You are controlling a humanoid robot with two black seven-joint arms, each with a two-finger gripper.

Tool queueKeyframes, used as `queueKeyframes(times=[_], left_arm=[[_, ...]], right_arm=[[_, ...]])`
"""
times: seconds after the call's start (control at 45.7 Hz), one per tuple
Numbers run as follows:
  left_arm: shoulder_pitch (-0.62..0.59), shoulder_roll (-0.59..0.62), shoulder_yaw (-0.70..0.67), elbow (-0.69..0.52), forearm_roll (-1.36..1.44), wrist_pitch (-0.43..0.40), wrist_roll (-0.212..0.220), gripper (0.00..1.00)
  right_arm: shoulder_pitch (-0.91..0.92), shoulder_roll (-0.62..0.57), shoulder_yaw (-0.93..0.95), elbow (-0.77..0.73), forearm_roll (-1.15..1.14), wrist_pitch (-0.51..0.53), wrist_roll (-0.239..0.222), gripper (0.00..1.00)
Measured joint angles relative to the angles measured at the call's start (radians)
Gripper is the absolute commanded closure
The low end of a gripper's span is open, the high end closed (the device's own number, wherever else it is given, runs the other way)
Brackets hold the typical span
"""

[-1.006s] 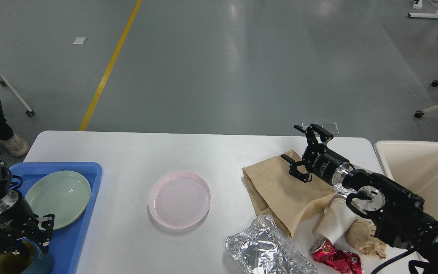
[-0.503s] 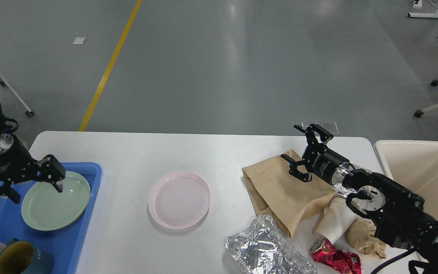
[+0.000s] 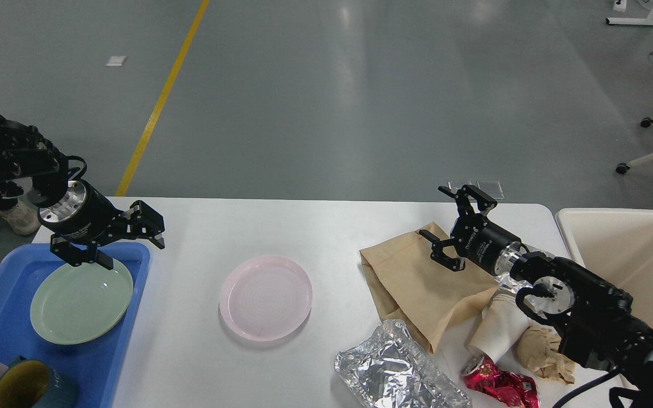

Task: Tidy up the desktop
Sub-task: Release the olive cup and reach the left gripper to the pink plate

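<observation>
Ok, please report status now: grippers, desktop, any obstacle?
Left gripper open, empty, above blue tray edge. Right gripper open, empty, over paper bag. Desktop untidy: pink plate, foil, trash.

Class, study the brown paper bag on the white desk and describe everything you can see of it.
The brown paper bag is tan, flat-looking kraft paper, creased and empty-looking. It lies flat on the desktop, angled, toward the right side. The open right gripper hangs over its far edge; whether they touch is unclear. Its near corner meets crumpled foil, and a white paper cup lies against its right side.
</observation>
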Motion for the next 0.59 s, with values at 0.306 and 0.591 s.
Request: queueKeyframes(times=[0.306,0.591], left_arm=[[0.127,-0.116,-0.026,0.002,-0.02,0.229,-0.004,0.04],[0.177,-0.216,-0.094,0.009,0.308,0.249,-0.062,0.04]], right_arm=[[0.0,0.0,0.0,0.0,0.0,0.0,0.0,0.0],[0.0,0.0,0.0,0.0,0.0,0.0,0.0,0.0]])
